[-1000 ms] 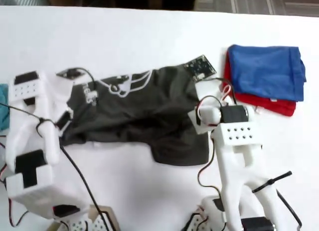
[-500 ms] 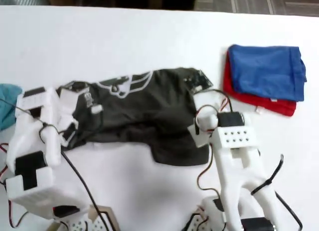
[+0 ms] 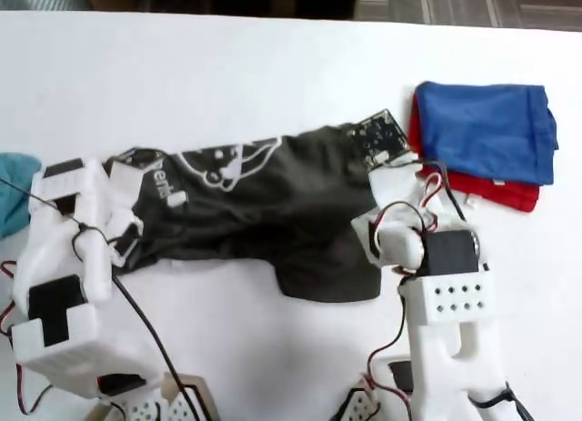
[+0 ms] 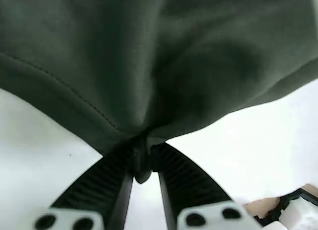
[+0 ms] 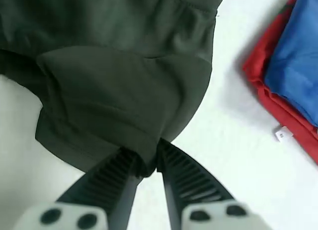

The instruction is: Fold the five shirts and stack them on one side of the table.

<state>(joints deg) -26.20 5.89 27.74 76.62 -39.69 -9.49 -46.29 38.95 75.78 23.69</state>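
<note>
A dark shirt [image 3: 264,203] with a white print lies crumpled across the middle of the table. My left gripper [image 4: 141,163] is shut on a bunched fold at the shirt's left end, by the left arm [image 3: 68,248]. At the shirt's right edge, my right gripper [image 5: 146,168] is shut on a hem fold of the dark shirt [image 5: 119,86], under the right arm's wrist [image 3: 391,194]. A folded blue shirt [image 3: 486,130] rests on a folded red shirt [image 3: 477,192] at the right side. A teal cloth [image 3: 9,203] peeks in at the left edge.
The blue-and-red stack [image 5: 293,66] lies close beside the right gripper. Black cables [image 3: 136,321] trail over the near-left table. The far edge of the white table [image 3: 227,66] is bare, as is the near strip between the arms.
The right arm rose and shifted slightly right with the shirt held. The shirt's far edge shifted and its white print turned more into view.
</note>
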